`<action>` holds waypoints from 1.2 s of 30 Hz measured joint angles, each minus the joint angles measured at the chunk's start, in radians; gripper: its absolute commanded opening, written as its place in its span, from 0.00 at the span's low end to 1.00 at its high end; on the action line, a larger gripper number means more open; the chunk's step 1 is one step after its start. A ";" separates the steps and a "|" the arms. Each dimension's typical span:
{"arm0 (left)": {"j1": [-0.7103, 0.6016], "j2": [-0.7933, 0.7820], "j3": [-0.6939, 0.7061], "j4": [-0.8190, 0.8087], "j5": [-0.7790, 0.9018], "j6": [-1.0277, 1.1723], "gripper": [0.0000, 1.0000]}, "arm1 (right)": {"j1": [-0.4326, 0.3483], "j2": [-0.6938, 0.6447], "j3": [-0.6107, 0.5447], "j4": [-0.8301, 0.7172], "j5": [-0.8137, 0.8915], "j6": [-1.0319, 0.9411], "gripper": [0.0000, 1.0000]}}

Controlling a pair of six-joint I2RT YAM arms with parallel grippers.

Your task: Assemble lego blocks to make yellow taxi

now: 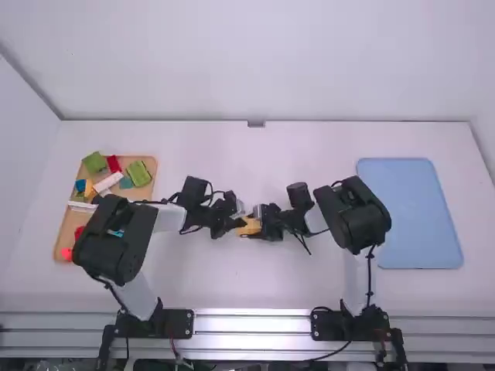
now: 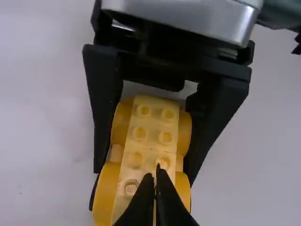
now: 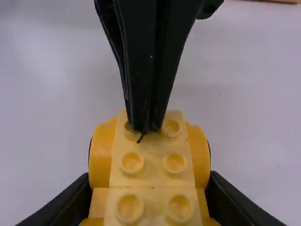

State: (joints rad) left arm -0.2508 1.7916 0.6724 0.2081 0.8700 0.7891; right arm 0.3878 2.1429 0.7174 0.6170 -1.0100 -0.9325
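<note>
The arms [image 1: 116,239] pair white links [image 1: 168,219] with bulky, rounded black joint housings [image 1: 358,215] — black cables [image 1: 370,274] looping alongside — and have black bases [image 1: 353,323], slim black jaws and, on the right, a smooth silvery casing [image 2: 188,16].

No txt, labels, brands, nos. or signs legible in any of the pics

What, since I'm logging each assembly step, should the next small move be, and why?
Probably a light downward press with the left gripper: its shut fingertips are over one end of the yellow build, while the right gripper clamps its sides.
</note>
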 measured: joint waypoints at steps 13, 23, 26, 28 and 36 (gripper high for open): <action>0.067 -0.216 -0.043 0.166 -0.193 -0.198 0.99 | 0.019 0.000 0.004 -0.001 0.000 -0.015 0.50; 0.180 -0.436 -0.041 0.060 -0.426 -0.383 0.99 | 0.002 0.000 0.001 0.013 0.002 -0.018 0.77; 0.196 -0.439 -0.041 0.036 -0.447 -0.399 0.99 | 0.002 0.000 0.001 0.016 0.008 -0.015 0.99; 0.211 -0.439 -0.041 0.019 -0.459 -0.405 0.99 | 0.002 0.000 0.000 0.029 0.023 0.026 0.98; 0.277 -0.439 -0.041 0.011 -0.465 -0.450 0.99 | -0.026 -0.172 -0.011 -0.183 0.169 0.221 0.98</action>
State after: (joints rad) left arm 0.0261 1.3525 0.6315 0.2195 0.4053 0.3393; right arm 0.3622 1.9709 0.7063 0.4339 -0.8406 -0.7113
